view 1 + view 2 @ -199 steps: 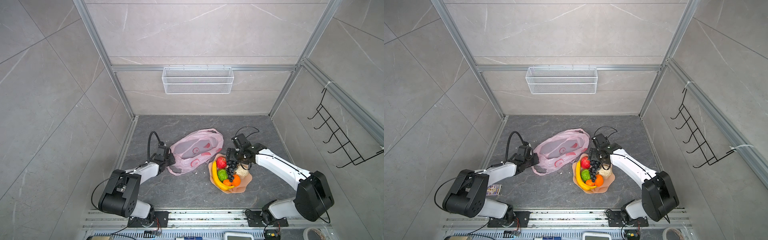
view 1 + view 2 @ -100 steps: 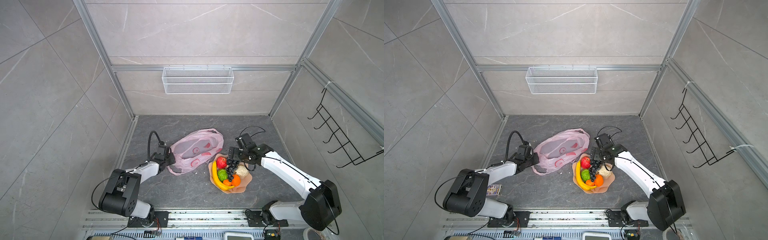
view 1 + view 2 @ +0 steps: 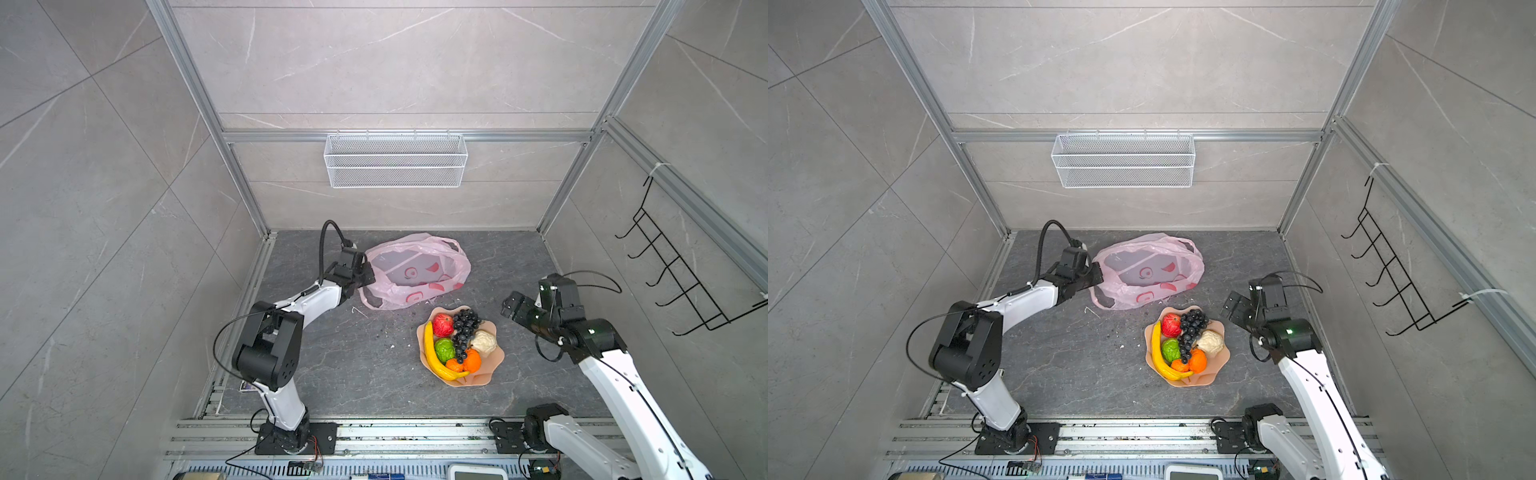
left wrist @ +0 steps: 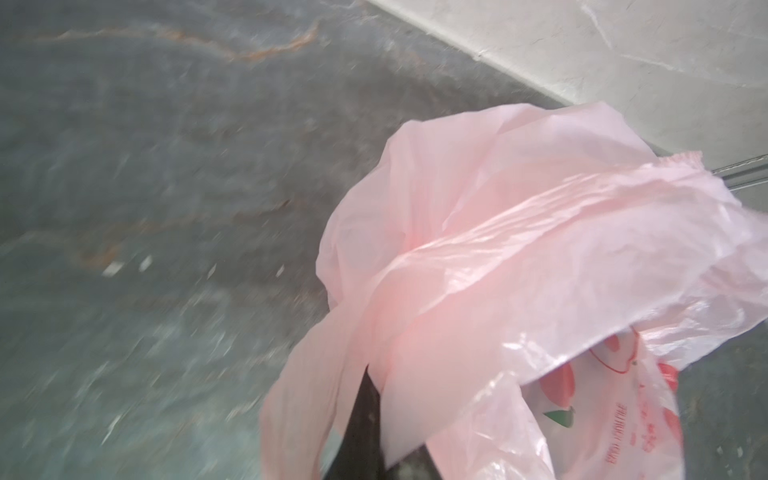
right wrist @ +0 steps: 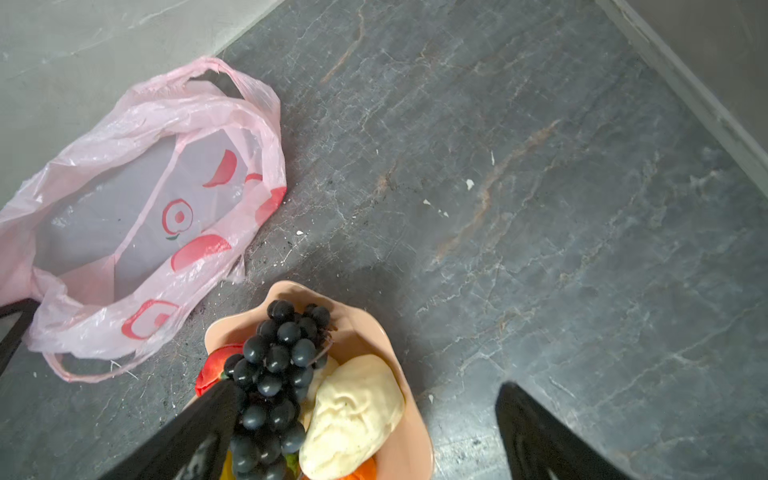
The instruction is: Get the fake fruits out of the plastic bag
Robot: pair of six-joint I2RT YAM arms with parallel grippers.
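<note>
The fruits (image 3: 457,340) are all lying heaped on the plate (image 3: 492,376), and the bag (image 3: 415,270) is lying slack on the surface (image 3: 353,365) just beside it, showing only flat prints through its film, so the emptying is looking done. The left tool (image 3: 368,275) is clenching the bag's edge. The right tool (image 3: 513,307) is hanging released and spread wide near the plate, grasping and touching nothing.

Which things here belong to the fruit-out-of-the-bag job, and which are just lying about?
Job: translucent pale pink plastic shopping bag; glossy plastic fake fruits; peach scalloped plate holding them.
Lying about: white wire mesh wall basket; black wire hook rack.
</note>
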